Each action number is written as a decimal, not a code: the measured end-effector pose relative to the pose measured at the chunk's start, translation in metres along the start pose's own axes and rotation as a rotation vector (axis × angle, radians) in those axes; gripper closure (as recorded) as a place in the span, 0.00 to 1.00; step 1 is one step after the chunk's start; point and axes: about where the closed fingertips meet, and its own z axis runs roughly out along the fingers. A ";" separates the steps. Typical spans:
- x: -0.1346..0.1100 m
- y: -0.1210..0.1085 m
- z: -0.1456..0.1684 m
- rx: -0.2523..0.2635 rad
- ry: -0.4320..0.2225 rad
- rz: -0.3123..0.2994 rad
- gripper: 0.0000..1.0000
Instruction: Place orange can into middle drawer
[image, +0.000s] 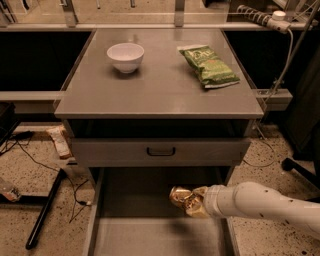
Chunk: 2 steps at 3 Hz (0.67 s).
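Note:
The orange can (180, 196) is a shiny golden crumpled can. It sits in my gripper (192, 202), which is shut on it at the end of my white arm coming in from the right. The can hangs low over the open middle drawer (150, 237), a wide grey metal drawer pulled out below the cabinet. The can is over the drawer's right part, just below the grey drawer front with the black handle (160, 151). I cannot tell whether the can touches the drawer floor.
A white bowl (125, 56) and a green chip bag (208, 65) lie on the grey cabinet top (160, 95). Cables and a black bar (44, 210) lie on the speckled floor at left. A chair base (300, 167) stands at right.

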 end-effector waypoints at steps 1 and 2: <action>0.000 0.000 0.000 0.000 0.000 0.000 1.00; 0.001 0.003 0.007 0.006 0.014 -0.028 1.00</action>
